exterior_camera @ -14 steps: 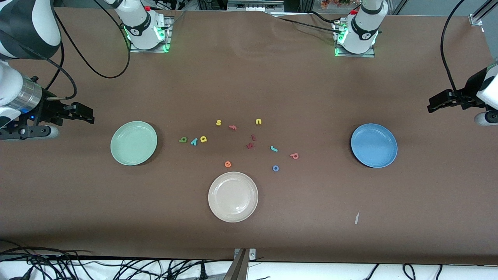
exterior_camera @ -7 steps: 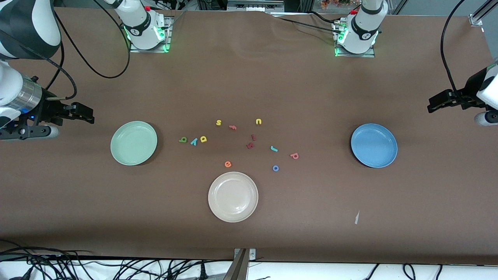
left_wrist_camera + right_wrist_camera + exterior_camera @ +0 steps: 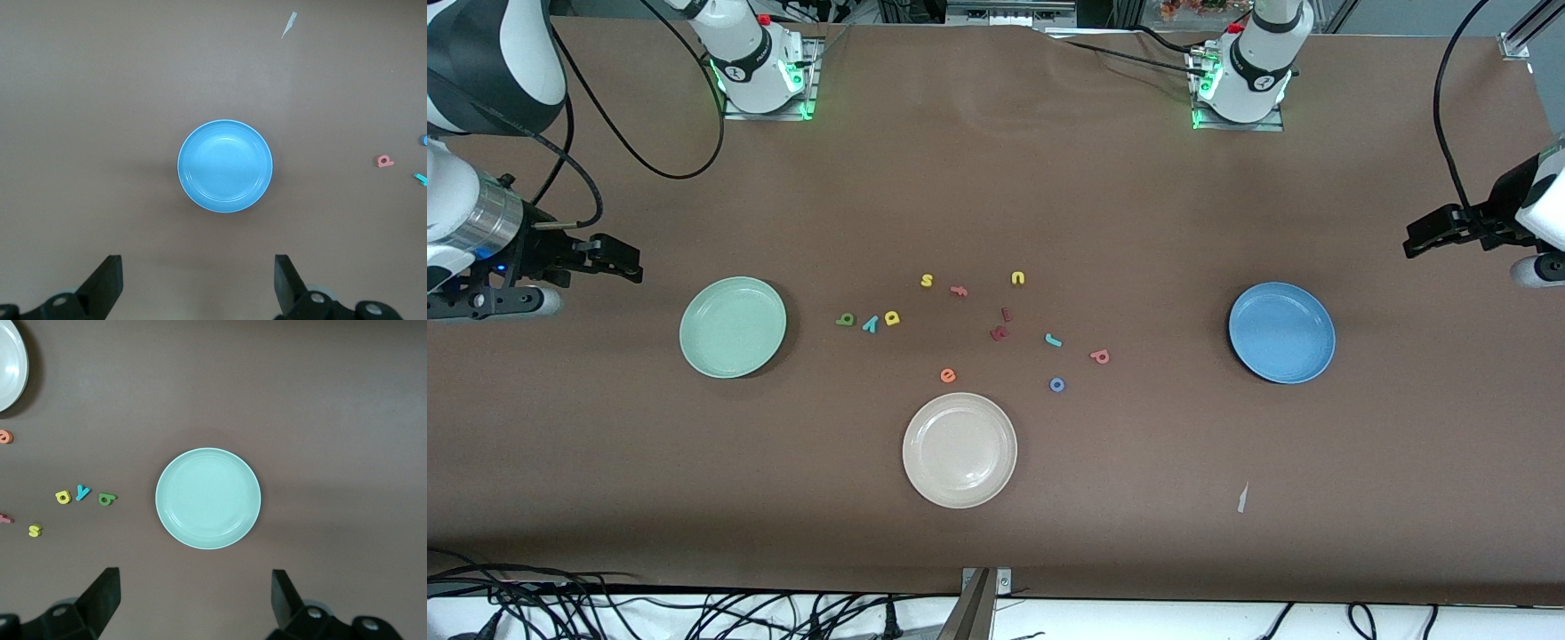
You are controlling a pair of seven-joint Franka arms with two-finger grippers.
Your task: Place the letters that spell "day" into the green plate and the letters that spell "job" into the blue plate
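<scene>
Our right gripper (image 3: 609, 258) hangs with its fingers spread and empty over the table's edge at the right arm's end, and our left gripper (image 3: 1427, 238) hangs likewise, spread and empty, over the edge at the left arm's end. Over the last second we see nothing shifted: both arms wait, no letter has moved, so the sorting has not begun. The round pale mint-green plate (image 3: 733, 326) lies bare near the right arm's end, and beside it, toward the table's middle, sit the tiny foam dark green "d" (image 3: 845, 319), teal "y" (image 3: 870, 324) and yellow "a" (image 3: 891, 318) in a close row. The round mid-blue plate (image 3: 1281, 332) lies bare near the left arm's end. Between it and the middle lie the teal hooked "j" (image 3: 1053, 340), salmon-pink "b" (image 3: 1100, 356) and blue ring "o" (image 3: 1056, 384), spaced apart.
</scene>
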